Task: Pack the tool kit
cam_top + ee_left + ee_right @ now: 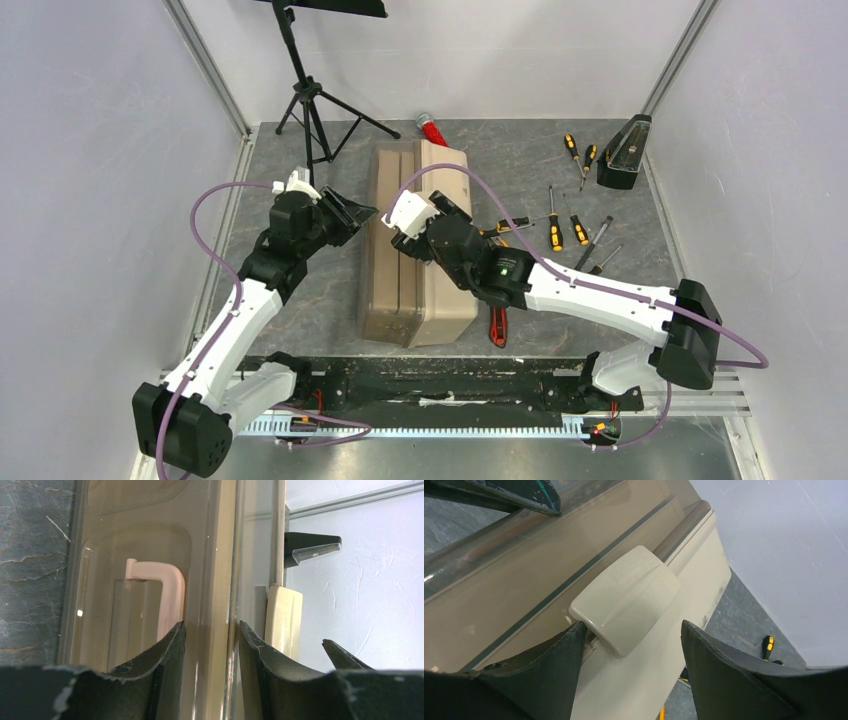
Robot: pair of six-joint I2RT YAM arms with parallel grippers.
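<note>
The tan translucent toolbox [420,280] lies closed in the middle of the table. My left gripper [352,213] is at its left long side. In the left wrist view the gripper [211,635] is shut on the raised edge of the toolbox lid [215,555], with the cream handle [167,587] to the left. My right gripper [402,218] is over the box top. In the right wrist view the gripper [633,632] is open around the cream latch [629,597], and its left finger touches the latch. Black-orange screwdrivers [555,232] and a red utility knife [497,327] lie right of the box.
A black wedge-shaped metronome [625,152] stands at the back right, with two more screwdrivers [572,150] beside it. A red glittery cylinder [432,128] lies behind the box. A black music-stand tripod [310,100] stands at the back left. White walls enclose the table.
</note>
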